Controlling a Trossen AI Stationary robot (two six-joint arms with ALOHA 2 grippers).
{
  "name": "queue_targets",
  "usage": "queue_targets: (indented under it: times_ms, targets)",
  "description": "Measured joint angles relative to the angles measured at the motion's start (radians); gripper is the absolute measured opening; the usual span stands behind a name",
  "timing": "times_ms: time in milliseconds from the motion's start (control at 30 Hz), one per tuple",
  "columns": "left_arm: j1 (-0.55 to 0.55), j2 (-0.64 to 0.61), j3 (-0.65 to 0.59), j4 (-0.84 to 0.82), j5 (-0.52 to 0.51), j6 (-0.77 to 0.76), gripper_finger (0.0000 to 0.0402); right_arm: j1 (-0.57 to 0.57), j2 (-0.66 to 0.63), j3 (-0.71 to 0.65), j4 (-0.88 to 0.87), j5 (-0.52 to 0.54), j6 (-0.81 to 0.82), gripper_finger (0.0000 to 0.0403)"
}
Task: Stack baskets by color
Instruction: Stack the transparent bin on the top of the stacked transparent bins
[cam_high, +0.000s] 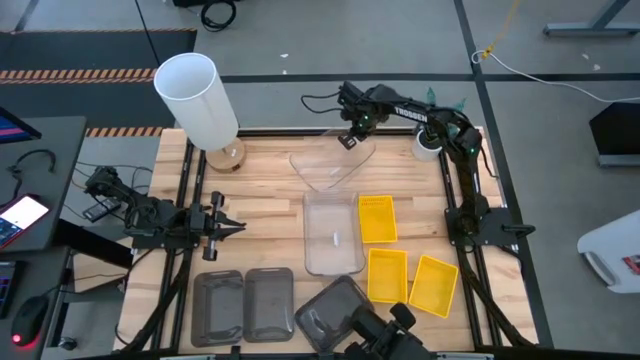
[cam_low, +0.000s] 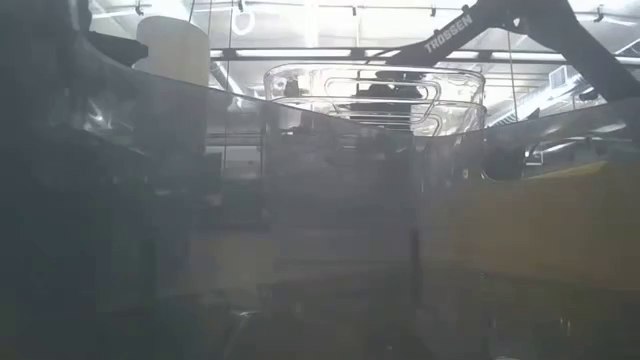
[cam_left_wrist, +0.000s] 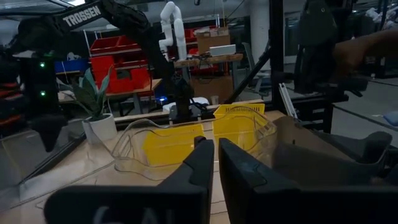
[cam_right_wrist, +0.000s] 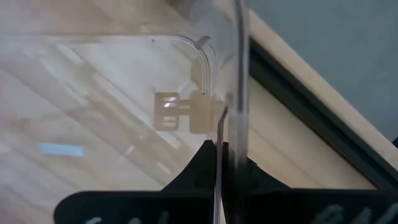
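A clear basket (cam_high: 330, 168) sits tilted at the table's far middle, and my right gripper (cam_high: 350, 141) is shut on its far edge from above. In the low view this clear basket (cam_low: 375, 100) shows raised, seen through nearer plastic. A second clear basket (cam_high: 332, 235) lies flat at the centre. To its right, three yellow baskets (cam_high: 377, 218) (cam_high: 387, 275) (cam_high: 433, 285) rest on their bottoms. Three grey baskets (cam_high: 218, 305) (cam_high: 268, 303) (cam_high: 335, 315) line the near edge. My left gripper (cam_high: 228, 228) waits shut at the left, holding nothing. My right gripper pinches the clear basket's side wall (cam_right_wrist: 241, 93) close to a rounded corner (cam_right_wrist: 204, 53), one finger inside the basket and one outside. The fingers come steeply from above, pointing down. The basket is tilted in the hold; whether its lower part touches the table I cannot tell.
A tall white lamp (cam_high: 200, 100) stands at the far left corner and a small white plant pot (cam_high: 428, 145) at the far right, beside the right arm. Bare wood lies between the left gripper and the central clear basket.
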Motion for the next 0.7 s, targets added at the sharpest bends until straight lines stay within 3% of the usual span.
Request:
queue_targets:
  times_ms: [233,700]
  targets:
    - [0.0,0.0,0.0,-0.001,0.0,0.0,0.0027,-0.024,0.001,0.072,0.0,-0.013,0.027,0.0005]
    - [0.0,0.0,0.0,0.0,0.0,0.0,0.0026,-0.031,0.001,0.371,-0.108,-0.172,-0.009,0.0005]
